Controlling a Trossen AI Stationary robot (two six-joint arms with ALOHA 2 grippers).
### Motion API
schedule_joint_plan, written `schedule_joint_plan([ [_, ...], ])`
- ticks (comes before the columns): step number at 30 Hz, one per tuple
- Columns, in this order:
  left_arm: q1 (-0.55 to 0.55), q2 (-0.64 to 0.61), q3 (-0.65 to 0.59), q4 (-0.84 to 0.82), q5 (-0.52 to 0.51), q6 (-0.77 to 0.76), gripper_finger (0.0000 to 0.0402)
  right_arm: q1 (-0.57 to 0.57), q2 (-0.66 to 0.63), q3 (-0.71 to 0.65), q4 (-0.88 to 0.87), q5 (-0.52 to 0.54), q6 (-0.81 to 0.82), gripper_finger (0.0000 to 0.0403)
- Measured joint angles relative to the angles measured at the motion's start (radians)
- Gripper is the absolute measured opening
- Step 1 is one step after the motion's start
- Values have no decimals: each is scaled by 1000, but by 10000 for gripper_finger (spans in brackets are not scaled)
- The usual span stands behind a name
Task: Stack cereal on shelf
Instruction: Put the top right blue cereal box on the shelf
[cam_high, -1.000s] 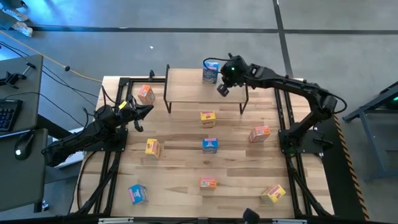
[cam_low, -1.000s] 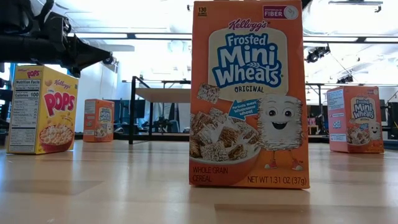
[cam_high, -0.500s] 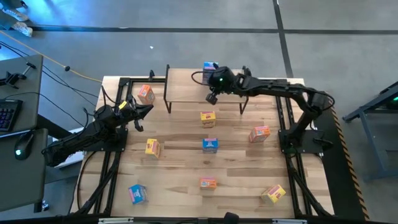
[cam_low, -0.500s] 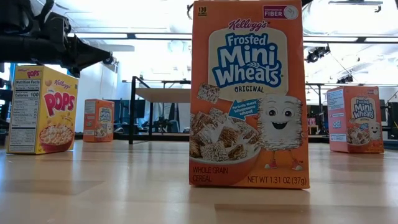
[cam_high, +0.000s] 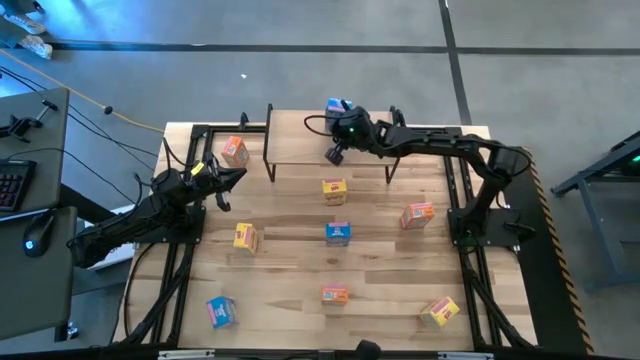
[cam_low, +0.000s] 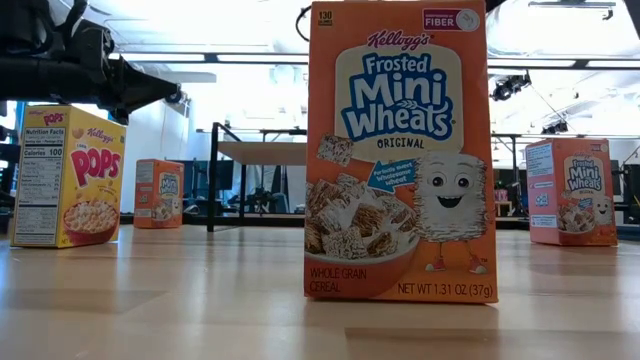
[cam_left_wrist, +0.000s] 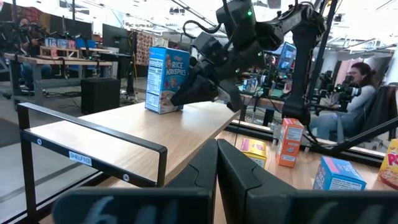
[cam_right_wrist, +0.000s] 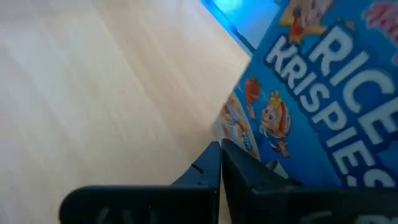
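The right gripper (cam_high: 335, 154), fingers pressed together, hung over the shelf (cam_high: 300, 140) just beside the blue Rice Krispies box (cam_left_wrist: 165, 79) standing on its far end. The left gripper (cam_high: 226, 178), also closed, waited at the bench's (cam_high: 380, 250) left edge

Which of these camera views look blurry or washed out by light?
Right wrist view: the blue cereal box is close and soft, blue glare at the shelf's edge. Low view: ceiling lights blown out behind the sharp orange box. High view: evenly lit.
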Motion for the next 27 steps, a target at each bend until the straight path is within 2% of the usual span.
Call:
schedule_joint_plan([
  [3, 0, 0, 0, 0, 0, 0, 3, 16, -25, 39, -113, -58, -1, 10],
  [6, 0, 0, 0, -1, 0, 0, 3, 45, -50, 132, -294, -56, -43, 47],
  [10, 0, 0, 0, -2, -1, 0, 3, 68, -52, 312, -488, 1, -105, 129],
  [13, 0, 0, 0, -2, 0, -1, 3, 53, -53, 415, -499, 26, -162, 200],
  [15, 0, 0, 0, -4, -1, -1, 3, 24, -52, 467, -510, 10, -181, 244],
  [18, 0, 0, 0, -5, 0, -1, 3, -39, -48, 505, -507, -71, -178, 290],
  [20, 0, 0, 0, -5, -1, -1, 3, -80, -39, 503, -522, -117, -162, 304],
  [24, 0, 0, 0, -7, -1, -1, 3, -130, -14, 495, -532, -143, -168, 310],
  [27, 0, 0, 0, -7, -1, -1, 3, -151, 16, 495, -535, -222, -181, 310],
])
